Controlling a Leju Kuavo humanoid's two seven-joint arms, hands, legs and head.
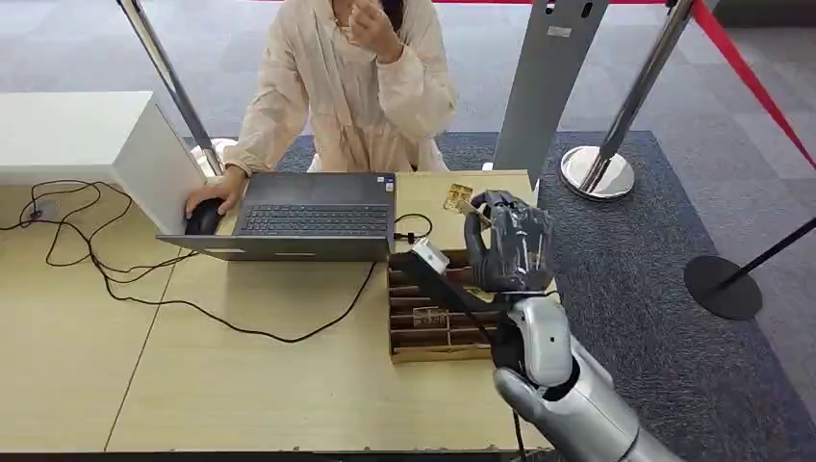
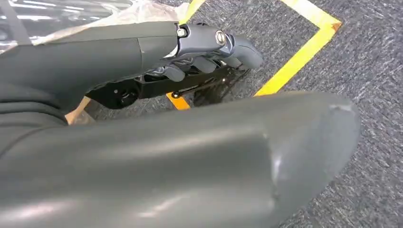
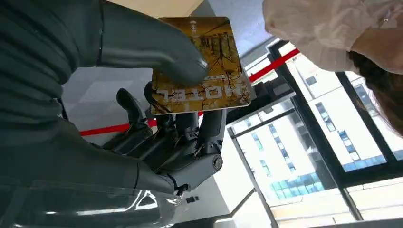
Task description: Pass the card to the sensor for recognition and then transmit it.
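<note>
Right hand: raised over the desk's right part, just above the cardboard tray, fingers upward, holding a card. Right wrist view: thick grey thumb pressed on the card's printed face, darker fingers behind its lower edge.

Card: golden-yellow, rectangular, glossy, dark branching pattern, white word "HOTEL" read upside down in the right wrist view. Pinched between thumb and fingers, most of the face clear of the hand, held in the air off the desk. Head view: seen only as a thin edge at the fingertips.

Left hand: hanging low over grey carpet with a yellow floor line; fingers extended, nothing in them.

Cardboard tray: brown, slotted, on the light wooden desk, under the right hand. Second golden card flat on the desk just beyond the hand.

Laptop: open, dark, left of the tray, black cable trailing over the desk.

Person: seated behind the desk in a pale garment, one hand on a black mouse, the other raised.

Stanchion base: chrome, on the carpet beyond the desk.
</note>
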